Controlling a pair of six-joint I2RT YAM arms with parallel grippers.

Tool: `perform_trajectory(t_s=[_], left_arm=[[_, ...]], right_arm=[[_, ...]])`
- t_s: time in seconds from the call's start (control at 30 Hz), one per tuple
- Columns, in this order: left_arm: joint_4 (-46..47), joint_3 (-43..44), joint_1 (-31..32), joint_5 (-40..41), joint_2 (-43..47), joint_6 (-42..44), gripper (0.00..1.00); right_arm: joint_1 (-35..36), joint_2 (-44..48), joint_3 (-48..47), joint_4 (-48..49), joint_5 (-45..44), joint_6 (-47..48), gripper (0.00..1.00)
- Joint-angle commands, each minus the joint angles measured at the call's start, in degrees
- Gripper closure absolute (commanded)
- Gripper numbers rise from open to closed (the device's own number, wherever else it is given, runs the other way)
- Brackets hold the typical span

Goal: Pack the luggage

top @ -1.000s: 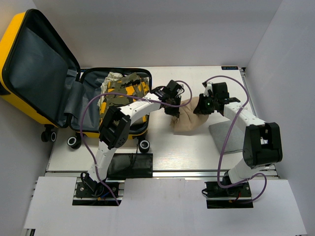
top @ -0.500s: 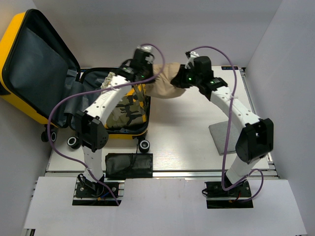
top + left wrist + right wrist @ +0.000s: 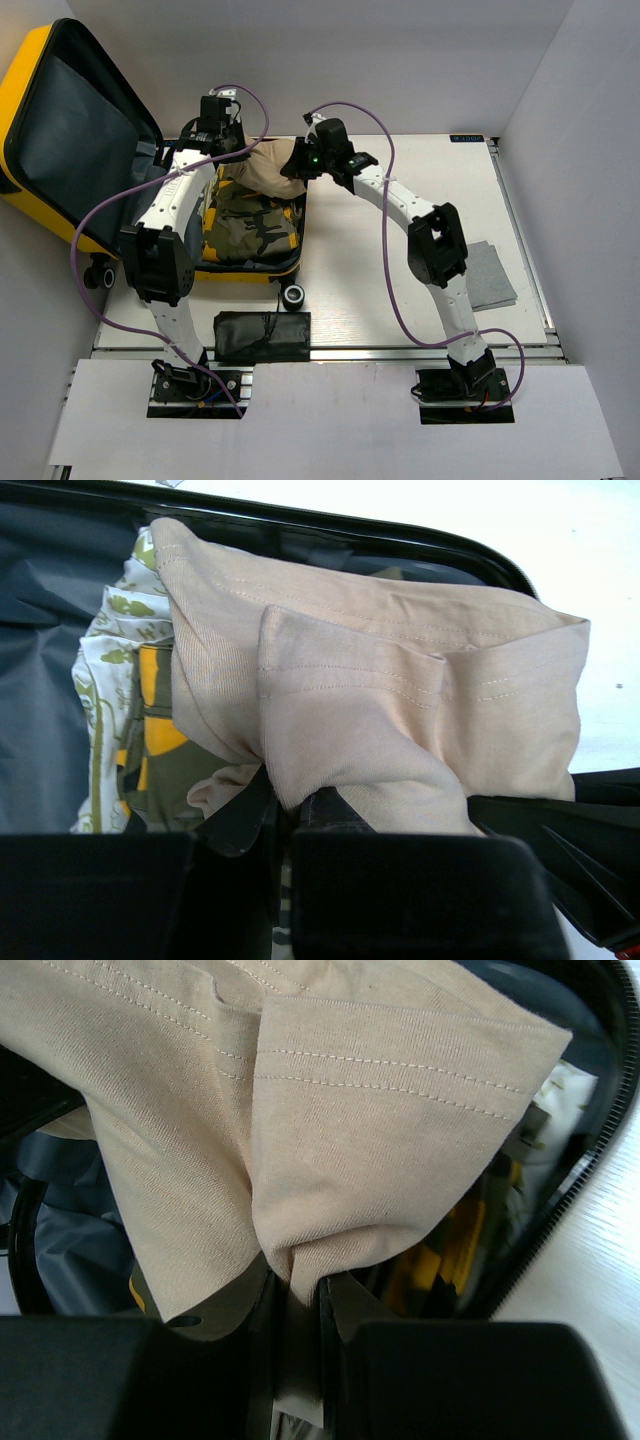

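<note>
Both arms are over the luggage now. It sits at the far left of the table, lid propped up and back, base lying open. Strung between the two grippers is a beige shirt, hanging just above the far end of the base.

The left gripper has its jaws narrowed onto a bunched fold of the shirt, and the cloth funnels down into that gap. The right gripper does the same at the other end, jaws nearly together with a tight pleat of the shirt between them. I judge that two pinch points keep the shirt spread so it can go down flat and not as a lump.

The fabric is a soft, fine-ribbed knit with double rows of stitching along the hems, and it sags and creases wherever it is unsupported. It will drape, not hold a shape.

Under it lies a folded camo garment, olive and brown, filling the base. Beside that is a white cloth with green print, plus something yellow. The shell is glossy yellow, the lining dark grey and slack.

Out on the table are a flat black pouch near the left base and a grey cloth to the right, both well apart from the action.
</note>
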State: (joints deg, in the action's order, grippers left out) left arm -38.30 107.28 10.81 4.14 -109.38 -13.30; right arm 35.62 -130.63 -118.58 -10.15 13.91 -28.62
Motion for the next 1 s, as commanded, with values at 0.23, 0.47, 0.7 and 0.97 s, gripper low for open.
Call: perform_trajectory(t_s=[0.23,0.47,0.7,0.97], left_arm=[[3.9,2.4,-6.8,-6.1,-5.7,4.1,1.0],[1.8,3.7,-9.3,-7.9,-9.3,3.9,0.84],[-0.5,7.7,-9.3,-9.0,-8.7,3.9,0.25],[-3.7,13.5,-9.3,-5.8,-4.7,1.3,0.02]], right_arm=[[1.1,-9.2,-6.6,2.7,1.4,-3.7,1.0],[0.9,-10.2,-7.1,2.0,-2.0,-3.7,0.8],[-0.4,-1.7,-4.7,2.1,-4.8,-0.1,0.39],[-1.0,6.9,-2.8,0.3,-11.4,5.8,0.11]])
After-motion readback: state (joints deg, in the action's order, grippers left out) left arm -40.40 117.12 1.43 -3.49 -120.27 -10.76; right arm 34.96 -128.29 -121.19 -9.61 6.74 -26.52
